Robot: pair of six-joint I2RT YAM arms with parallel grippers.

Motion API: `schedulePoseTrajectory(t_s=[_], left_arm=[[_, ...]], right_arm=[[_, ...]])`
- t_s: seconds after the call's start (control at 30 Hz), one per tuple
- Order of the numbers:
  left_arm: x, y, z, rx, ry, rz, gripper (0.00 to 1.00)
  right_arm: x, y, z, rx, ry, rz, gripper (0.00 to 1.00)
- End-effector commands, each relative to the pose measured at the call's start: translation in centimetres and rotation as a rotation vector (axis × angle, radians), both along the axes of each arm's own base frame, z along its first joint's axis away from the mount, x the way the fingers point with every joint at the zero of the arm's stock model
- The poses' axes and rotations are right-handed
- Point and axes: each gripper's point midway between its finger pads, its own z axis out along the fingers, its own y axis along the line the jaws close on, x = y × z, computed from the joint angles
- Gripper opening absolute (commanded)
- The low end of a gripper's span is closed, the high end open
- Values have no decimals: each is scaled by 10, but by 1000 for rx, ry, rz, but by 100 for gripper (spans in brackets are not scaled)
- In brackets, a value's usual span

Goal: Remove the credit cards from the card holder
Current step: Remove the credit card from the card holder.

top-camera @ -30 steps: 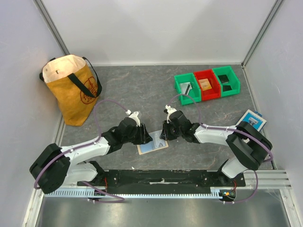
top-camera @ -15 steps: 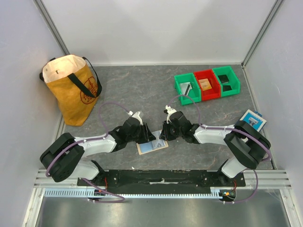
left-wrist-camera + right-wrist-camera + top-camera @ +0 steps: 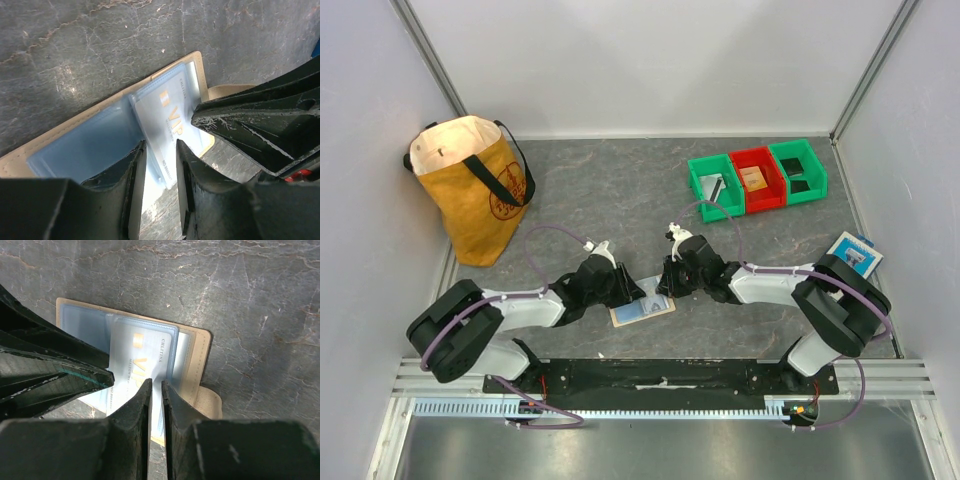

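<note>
The card holder point(image 3: 643, 309) lies open on the grey table, with a tan rim point(image 3: 197, 70) and a pale blue inner face point(image 3: 82, 322). A pale blue credit card point(image 3: 172, 112) marked VIP sits in its clear sleeve, and its near end pokes past the holder's edge. My left gripper point(image 3: 160, 145) is open and straddles that end. My right gripper point(image 3: 156, 382) comes from the opposite side. Its jaws are almost together, just over the card point(image 3: 140, 355). The small tan tab point(image 3: 212, 402) sticks out beside it. In the top view the two grippers point(image 3: 632, 290) point(image 3: 665, 283) meet over the holder.
A yellow tote bag point(image 3: 470, 190) stands at the back left. Two green bins point(image 3: 715, 185) point(image 3: 797, 170) flank a red bin point(image 3: 757, 178) at the back right. A blue-and-white packet point(image 3: 853, 252) lies by the right wall.
My left arm has folded back, its elbow moving right, and its gripper has settled lower over the holder. The right arm and the holder have hardly moved.
</note>
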Motion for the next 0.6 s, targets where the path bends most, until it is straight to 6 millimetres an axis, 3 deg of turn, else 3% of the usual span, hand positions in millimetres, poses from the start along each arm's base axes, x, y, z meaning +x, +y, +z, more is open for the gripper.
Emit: schedulePoseTrajectory(t_s=[0.0, 0.13, 0.23, 0.3, 0.43, 0.57], left_arm=[[5, -14, 5, -62, 4, -4, 36], [5, -17, 6, -79, 6, -10, 29], [6, -15, 7, -82, -1, 1, 15], [4, -13, 6, -78, 0, 6, 12], [1, -5, 5, -62, 1, 21, 11], [0, 5, 8, -24, -26, 30, 16]], right_arm=[[-16, -11, -21, -57, 65, 17, 19], [-16, -10, -19, -50, 62, 16, 19], [-15, -10, -16, -44, 60, 12, 19], [-14, -10, -14, -36, 58, 3, 18], [-9, -9, -2, 2, 45, -7, 20], [-6, -8, 4, 19, 33, -9, 30]])
